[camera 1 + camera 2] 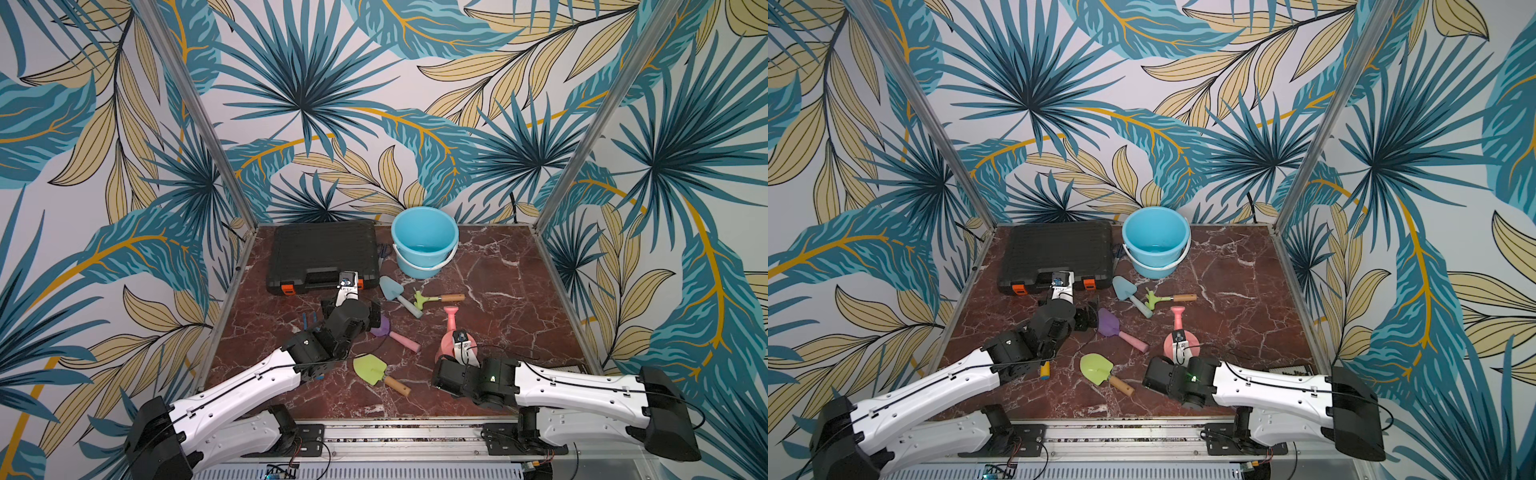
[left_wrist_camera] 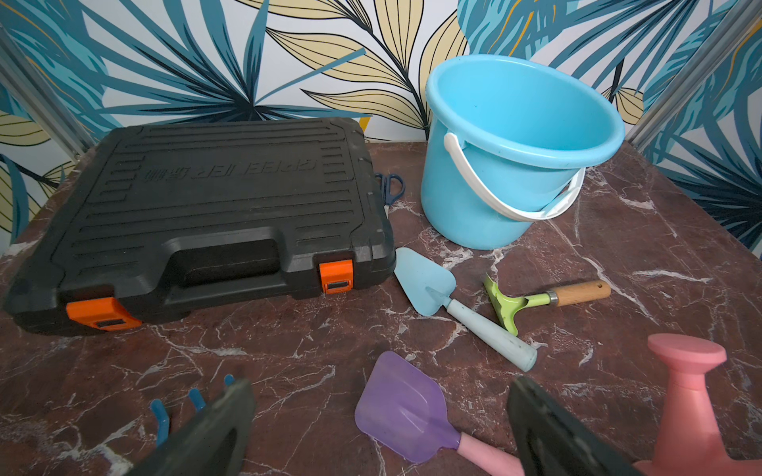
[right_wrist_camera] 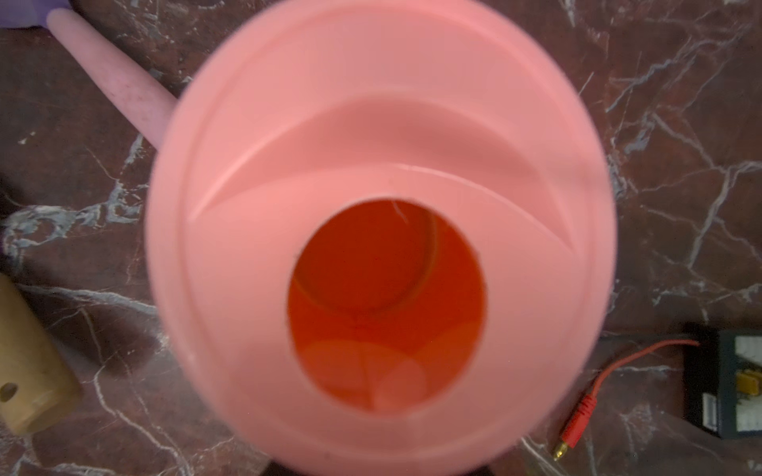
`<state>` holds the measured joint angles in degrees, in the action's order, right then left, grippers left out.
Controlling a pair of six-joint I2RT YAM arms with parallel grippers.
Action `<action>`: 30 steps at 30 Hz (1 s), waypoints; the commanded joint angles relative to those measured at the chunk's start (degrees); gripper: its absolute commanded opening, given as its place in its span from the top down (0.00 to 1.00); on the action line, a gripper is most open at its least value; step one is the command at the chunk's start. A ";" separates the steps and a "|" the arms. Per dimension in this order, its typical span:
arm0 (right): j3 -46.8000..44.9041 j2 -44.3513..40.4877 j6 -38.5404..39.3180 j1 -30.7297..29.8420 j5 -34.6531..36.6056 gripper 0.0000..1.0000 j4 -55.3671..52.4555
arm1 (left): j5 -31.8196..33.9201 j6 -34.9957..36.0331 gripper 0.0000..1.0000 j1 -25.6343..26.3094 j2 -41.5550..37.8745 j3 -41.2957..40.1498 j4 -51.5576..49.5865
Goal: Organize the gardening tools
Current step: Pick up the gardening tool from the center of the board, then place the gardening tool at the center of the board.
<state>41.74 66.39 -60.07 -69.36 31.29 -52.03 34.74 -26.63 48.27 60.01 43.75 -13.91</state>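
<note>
Here, hovering wide open with left gripper point(image 2: 379, 395) over purple scoop point(image 2: 402, 412) at the middle of the table point(image 1: 498, 270), poised to take it; sitting with right gripper point(image 1: 458, 349) atop pink watering can point(image 3: 371, 165) nearer the front edge, presumably for a lift. Cannot tell whether clamped.

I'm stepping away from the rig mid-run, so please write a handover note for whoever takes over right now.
Left end effector: open, empty, high by the purple scoop; the blue fork is close by.
Right end effector: at the pink watering can; the views don't show whether it grips.
Light blue trowel and green rake lie in front of the blue bucket; green shovel lies near the front edge.
Done: nothing stowed. The bucket looks empty and the black case is shut.
Left: all six tools.
</note>
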 commanded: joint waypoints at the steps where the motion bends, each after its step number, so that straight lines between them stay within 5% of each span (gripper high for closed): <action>1: 2.22 0.58 1.43 0.05 5.19 0.82 -0.08 | 0.26 0.09 0.00 -0.28 -0.09 -0.69 1.14; 4: 4.31 0.14 2.21 0.11 8.05 0.94 -2.88 | -0.34 0.09 0.00 -0.27 -0.04 -0.71 1.21; 11: 10.73 -1.59 11.23 6.10 18.74 0.97 -6.87 | -2.40 0.32 0.00 -0.27 -0.04 -0.74 1.50; 19: 16.83 -1.75 34.73 25.05 16.53 1.00 8.49 | -3.74 0.81 0.00 -0.28 -0.06 -0.94 1.54; 30: 26.37 16.43 45.33 43.86 8.23 1.00 22.50 | -6.25 0.62 0.00 -0.27 0.64 -1.49 2.34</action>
<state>66.61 79.42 -18.76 -28.21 42.44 -34.98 29.50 -26.44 48.27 60.27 42.78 -12.60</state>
